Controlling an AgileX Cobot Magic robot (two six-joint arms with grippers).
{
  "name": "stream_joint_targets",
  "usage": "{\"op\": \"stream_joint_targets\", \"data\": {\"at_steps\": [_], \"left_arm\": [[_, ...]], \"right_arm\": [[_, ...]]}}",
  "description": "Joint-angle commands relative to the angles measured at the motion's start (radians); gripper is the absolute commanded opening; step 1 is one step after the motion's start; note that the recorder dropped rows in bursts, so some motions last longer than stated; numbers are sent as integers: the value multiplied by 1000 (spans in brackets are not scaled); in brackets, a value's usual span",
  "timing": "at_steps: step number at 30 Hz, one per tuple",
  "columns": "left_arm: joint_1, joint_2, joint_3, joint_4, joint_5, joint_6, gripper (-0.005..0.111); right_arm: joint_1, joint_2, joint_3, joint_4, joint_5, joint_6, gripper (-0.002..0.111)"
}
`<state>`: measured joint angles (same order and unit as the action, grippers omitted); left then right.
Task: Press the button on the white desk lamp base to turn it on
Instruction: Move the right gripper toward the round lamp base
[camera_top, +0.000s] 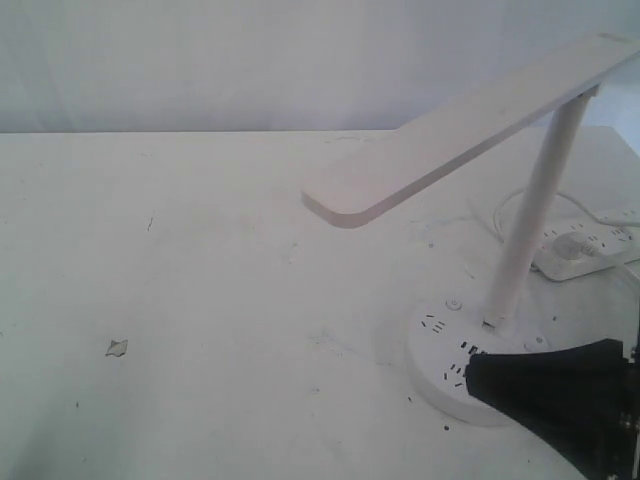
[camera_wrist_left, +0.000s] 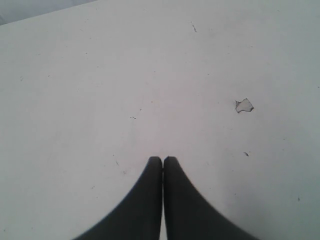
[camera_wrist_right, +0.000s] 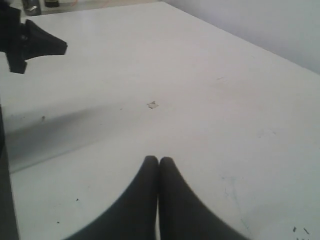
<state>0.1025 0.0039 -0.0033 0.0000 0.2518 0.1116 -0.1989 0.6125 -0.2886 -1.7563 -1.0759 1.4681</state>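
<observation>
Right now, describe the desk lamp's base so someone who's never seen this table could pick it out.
On the white table, find the white desk lamp at the right, with its long flat bar head. Follow its slanted stem down to the white desk lamp base. It is a thick round disc with socket slots, unlike the oblong power strip behind it.

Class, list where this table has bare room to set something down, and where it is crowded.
Free: the wide left and middle of the table, bordered by the back wall, the small fleck and the lamp head. Crowded: right side, with lamp base, power strip and right hand.
</observation>
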Motion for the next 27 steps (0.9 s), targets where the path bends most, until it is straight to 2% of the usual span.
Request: {"op": "stream_joint_targets", "data": {"at_steps": [1, 10, 13, 19, 27], "left_arm": [[-9, -4, 3, -6, 1, -3, 0], [-9, -4, 3, -6, 1, -3, 0], [-9, -4, 3, -6, 1, -3, 0], [-9, -4, 3, -6, 1, -3, 0], [-9, -4, 3, -6, 1, -3, 0]], "right_arm": [[0, 10, 9, 12, 88, 66, 0], [0, 87, 9, 13, 116, 66, 0], [0, 117, 9, 90, 140, 66, 0], [0, 174, 9, 189, 63, 61, 0], [0, 219, 13, 184, 51, 74, 0]]}}
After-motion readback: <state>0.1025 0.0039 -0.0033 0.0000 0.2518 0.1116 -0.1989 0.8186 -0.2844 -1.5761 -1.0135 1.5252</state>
